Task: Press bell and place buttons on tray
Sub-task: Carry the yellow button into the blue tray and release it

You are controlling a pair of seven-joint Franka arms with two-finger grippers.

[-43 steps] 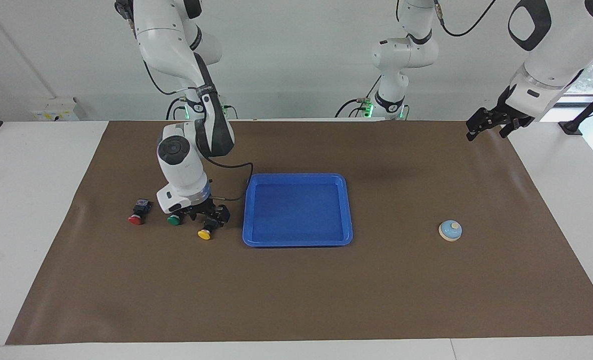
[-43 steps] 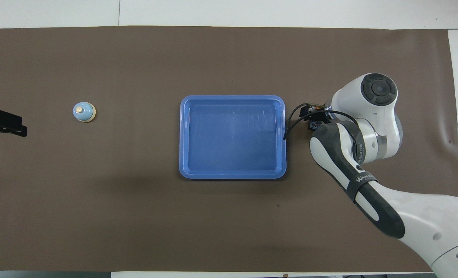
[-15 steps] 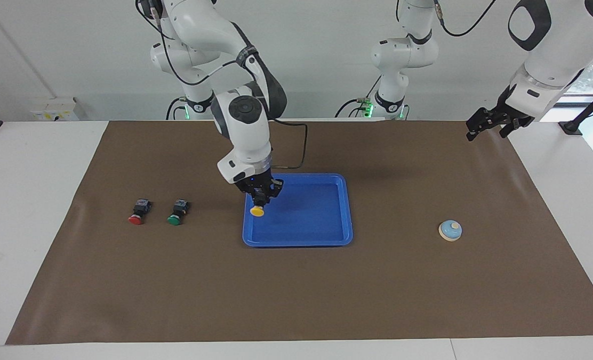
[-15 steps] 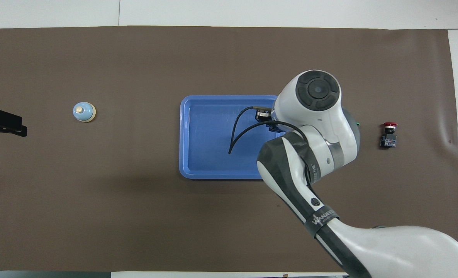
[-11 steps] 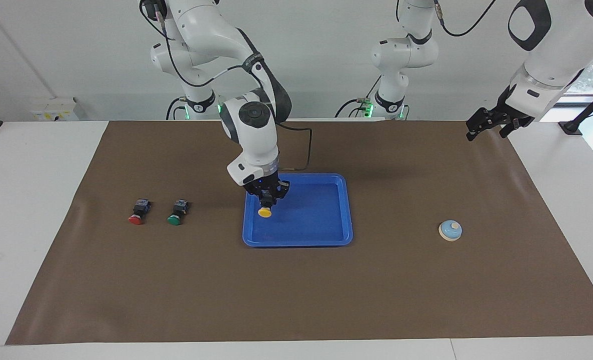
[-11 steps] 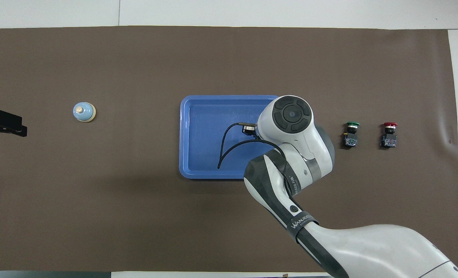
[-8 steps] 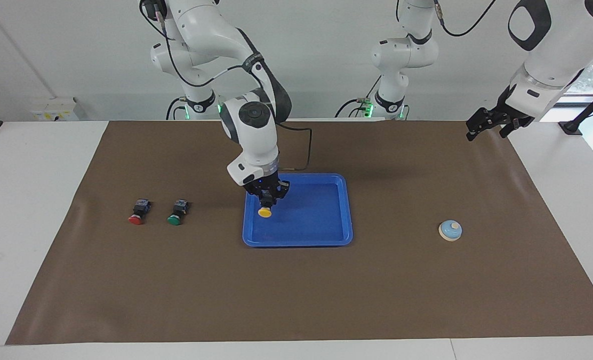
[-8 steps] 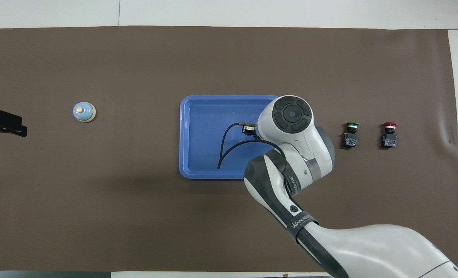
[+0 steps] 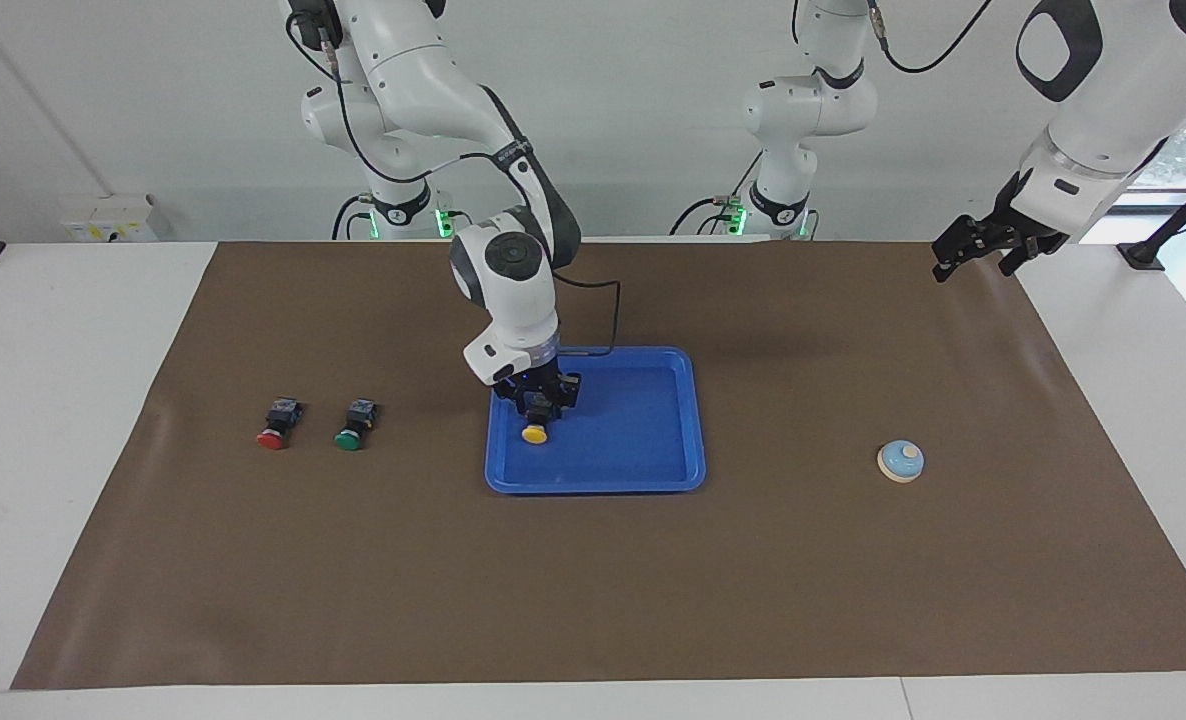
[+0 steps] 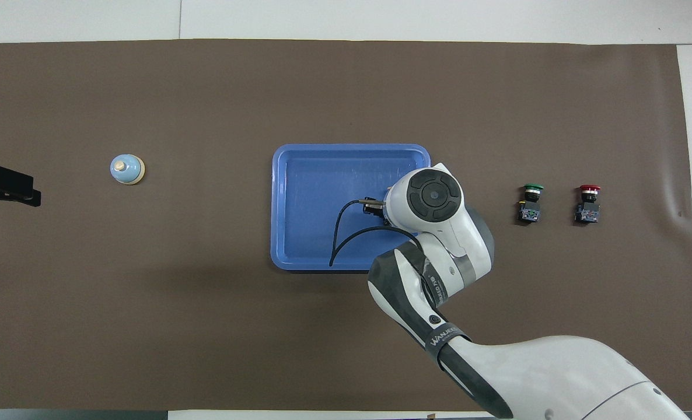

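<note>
My glossy white plastic arm shells with matt black joints catch the light. The bright-blue rectangular plastic tray (image 9: 695, 420) looks smooth with a slight sheen. The brown matt sheet (image 9: 593, 580) covering the white smooth counter (image 9: 63, 330) looks like faintly creased paper or leatherette. The light-blue domed bell (image 9: 900, 461) looks glossy.

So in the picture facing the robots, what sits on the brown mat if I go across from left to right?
Red button → green button → blue tray, with the yellow button in it under the right hand → bell.
</note>
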